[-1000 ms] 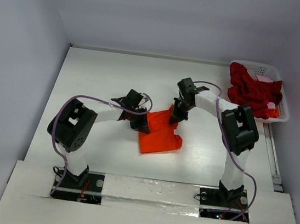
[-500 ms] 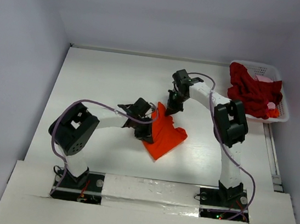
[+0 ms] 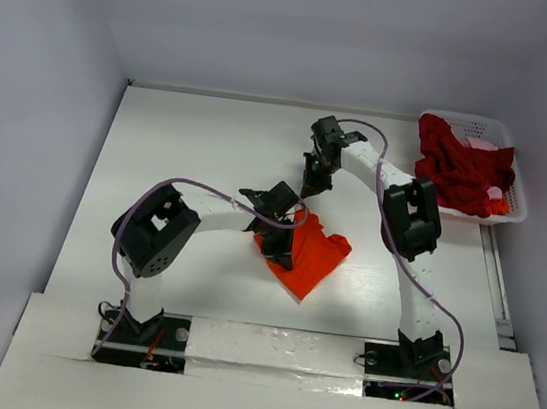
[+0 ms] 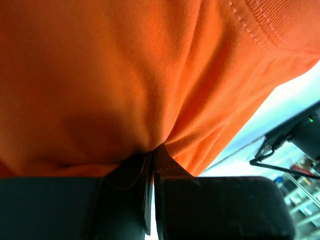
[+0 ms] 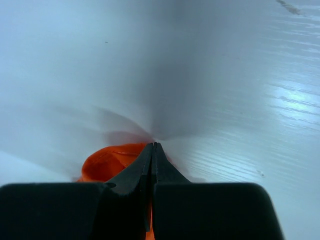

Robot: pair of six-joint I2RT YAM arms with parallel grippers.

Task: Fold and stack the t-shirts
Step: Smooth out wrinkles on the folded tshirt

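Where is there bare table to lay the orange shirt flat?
Bare: table far-left, between left wall and the left arm; also the far strip behind the right gripper. Crowded: centre, where the left gripper and right gripper hold the orange shirt; basket fills the far-right corner.

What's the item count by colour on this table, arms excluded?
orange-red t-shirt: 1
dark red t-shirt: 1
pink cloth: 1
white basket: 1
Total: 4

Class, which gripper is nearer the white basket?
Right. The right gripper holds the orange-red t-shirt by its far corner, left of the white lattice basket; the left gripper holds its left edge, farther from the basket.
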